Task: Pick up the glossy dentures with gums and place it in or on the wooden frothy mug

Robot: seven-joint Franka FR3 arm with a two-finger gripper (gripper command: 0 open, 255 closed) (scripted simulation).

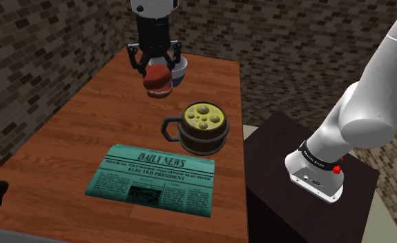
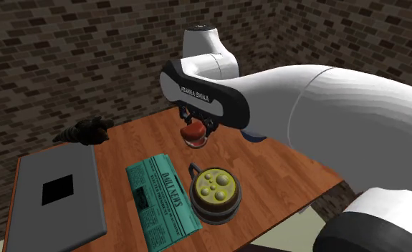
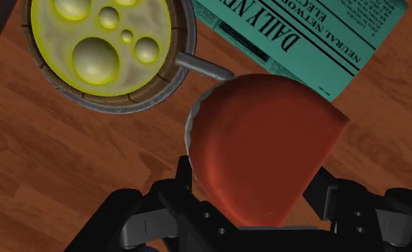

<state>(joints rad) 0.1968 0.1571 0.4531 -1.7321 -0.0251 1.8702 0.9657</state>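
Observation:
The dentures [image 1: 158, 79], red glossy gums edged with pale teeth, hang in the air above the far part of the wooden table [image 1: 65, 138]. My gripper [image 1: 155, 67] is shut on them from above. In the wrist view the black fingers [image 3: 186, 179] clasp the red dentures [image 3: 261, 143] on both sides. The wooden mug [image 1: 202, 128], with yellow bubbly froth on top and a grey handle, stands upright on the table, nearer the stand than the dentures. From the second exterior view the dentures [image 2: 193, 134] hover beyond the mug [image 2: 214, 190].
A teal newspaper [image 1: 152, 179] lies flat beside the mug. A white and blue bowl [image 1: 181, 69] sits behind the gripper. In the second exterior view a grey flat slab [image 2: 54, 193] and a dark object [image 2: 82, 131] lie at the table's left. The dark stand [image 1: 307, 207] is at the right.

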